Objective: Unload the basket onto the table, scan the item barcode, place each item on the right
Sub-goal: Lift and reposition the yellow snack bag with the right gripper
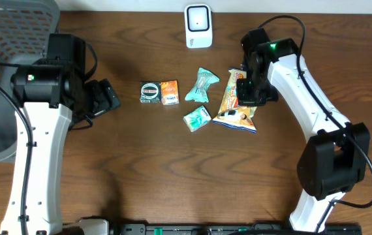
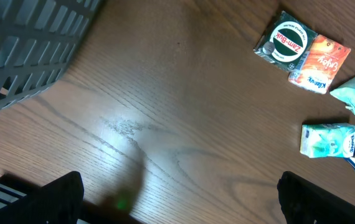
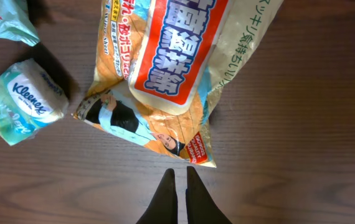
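Wooden table point(image 1: 173, 170): orange snack bag point(image 1: 233, 112) lies flat at 3 o'clock of centre, white scanner point(image 1: 198, 26) at 12 o'clock. Right gripper point(image 3: 180, 173) fingers pressed together above the bag, gripping nothing. Left gripper point(image 2: 177, 186) fingers spread wide at 9 o'clock.

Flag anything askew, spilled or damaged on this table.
Nothing is spilled or torn. The snack bag lies slantwise and creased, and the right gripper is shut above it with nothing between the fingers. The Kleenex pack beside it looks intact.
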You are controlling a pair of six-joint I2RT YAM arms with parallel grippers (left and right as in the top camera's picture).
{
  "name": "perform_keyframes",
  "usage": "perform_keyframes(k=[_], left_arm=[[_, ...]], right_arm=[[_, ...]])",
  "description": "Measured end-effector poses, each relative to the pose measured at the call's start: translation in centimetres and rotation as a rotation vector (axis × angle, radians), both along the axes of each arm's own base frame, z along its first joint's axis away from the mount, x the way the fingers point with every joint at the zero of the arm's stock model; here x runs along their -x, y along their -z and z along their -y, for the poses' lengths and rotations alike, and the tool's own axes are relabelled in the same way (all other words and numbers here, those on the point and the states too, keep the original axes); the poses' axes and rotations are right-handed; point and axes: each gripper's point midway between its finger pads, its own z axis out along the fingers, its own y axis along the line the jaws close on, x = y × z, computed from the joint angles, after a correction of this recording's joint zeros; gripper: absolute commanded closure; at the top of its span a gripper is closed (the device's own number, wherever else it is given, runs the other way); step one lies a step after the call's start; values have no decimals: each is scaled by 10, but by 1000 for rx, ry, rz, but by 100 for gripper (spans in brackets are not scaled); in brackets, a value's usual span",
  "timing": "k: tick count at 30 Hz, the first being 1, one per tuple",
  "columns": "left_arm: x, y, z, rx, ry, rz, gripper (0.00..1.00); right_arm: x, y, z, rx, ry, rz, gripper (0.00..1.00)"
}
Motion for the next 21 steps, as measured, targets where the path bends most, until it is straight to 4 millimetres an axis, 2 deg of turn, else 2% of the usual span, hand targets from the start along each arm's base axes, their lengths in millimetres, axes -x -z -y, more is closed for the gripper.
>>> perform_keyframes(k=[10,21], left_arm=[[0,0,0,0,0,0,2],[0,0,0,0,0,0,2]], right_arm=[[-11,-1,-6,-31,0,43,99],[-11,-1,-6,-32,0,42,99]])
